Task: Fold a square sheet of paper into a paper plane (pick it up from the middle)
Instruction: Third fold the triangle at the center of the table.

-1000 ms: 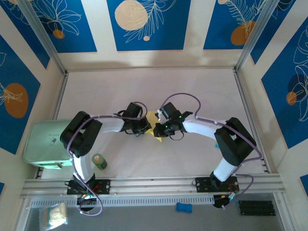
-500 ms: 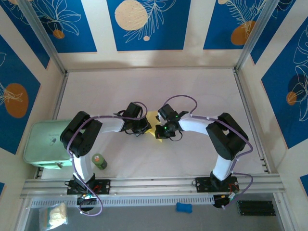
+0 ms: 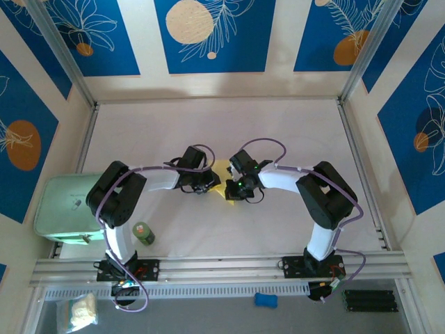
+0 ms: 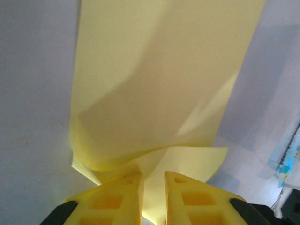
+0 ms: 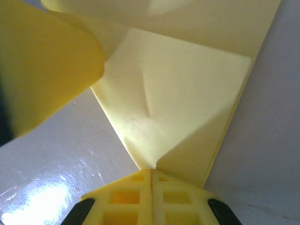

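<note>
My right claw (image 5: 151, 174) is shut tight, its two pads meeting with no slot between them; the pointed end of the paper (image 5: 187, 103) comes out just where they meet, so I judge it pinched there. Ahead of that claw the paper widens like a wedge, with a raised crease up its middle and a folded layer across the far end; the pale bench (image 5: 51, 168) shows to the claw's left.

My left claw (image 4: 153, 183) stands only narrowly parted, with a thin slot between the pads; the near edge of the paper (image 4: 159, 79) curls up right at the mouth of that slot, and I cannot tell whether the pads touch it. From there the strip runs straight away from the claw, its long axis in line with the fingers, with bench (image 4: 33, 93) on either side.

From above, the left claw (image 3: 207, 184) and right claw (image 3: 231, 188) face each other almost nose to nose, with the paper (image 3: 221, 169) showing in the gap between them; neither arm is nearer, both are at it.

My reading is that the right claw is the anchor; the coming move turns on the left claw, which has the paper dead ahead and not off to a side, so a fresh pinch or press needs only a short straight advance; a sideways drag could pull the fold out of line.
</note>
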`<move>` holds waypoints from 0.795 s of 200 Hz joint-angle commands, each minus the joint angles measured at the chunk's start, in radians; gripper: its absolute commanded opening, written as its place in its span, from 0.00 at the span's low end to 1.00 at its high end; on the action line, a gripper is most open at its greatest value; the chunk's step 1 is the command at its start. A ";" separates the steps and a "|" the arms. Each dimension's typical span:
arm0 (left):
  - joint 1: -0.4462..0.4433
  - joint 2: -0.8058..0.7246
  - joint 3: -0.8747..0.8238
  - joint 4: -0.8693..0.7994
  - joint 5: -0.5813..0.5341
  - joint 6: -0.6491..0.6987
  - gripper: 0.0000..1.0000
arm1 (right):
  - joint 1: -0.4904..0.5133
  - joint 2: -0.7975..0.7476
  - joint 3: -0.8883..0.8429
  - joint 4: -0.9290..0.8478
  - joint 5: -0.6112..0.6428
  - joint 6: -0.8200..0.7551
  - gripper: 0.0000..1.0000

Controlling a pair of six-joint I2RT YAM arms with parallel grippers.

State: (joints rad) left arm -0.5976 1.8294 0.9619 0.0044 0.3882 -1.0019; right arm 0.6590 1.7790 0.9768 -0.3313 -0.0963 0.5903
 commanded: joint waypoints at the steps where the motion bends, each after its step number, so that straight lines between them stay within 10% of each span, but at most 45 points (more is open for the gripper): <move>1: 0.003 -0.082 -0.008 0.057 0.001 0.091 0.20 | -0.014 0.035 -0.004 -0.072 0.009 0.020 0.04; 159: -0.083 -0.027 -0.122 0.218 0.041 0.044 0.07 | -0.021 0.070 0.019 -0.132 -0.005 0.046 0.03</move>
State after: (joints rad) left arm -0.6697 1.7763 0.8455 0.1837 0.3958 -0.9413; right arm 0.6426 1.8046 1.0100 -0.3786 -0.1280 0.6224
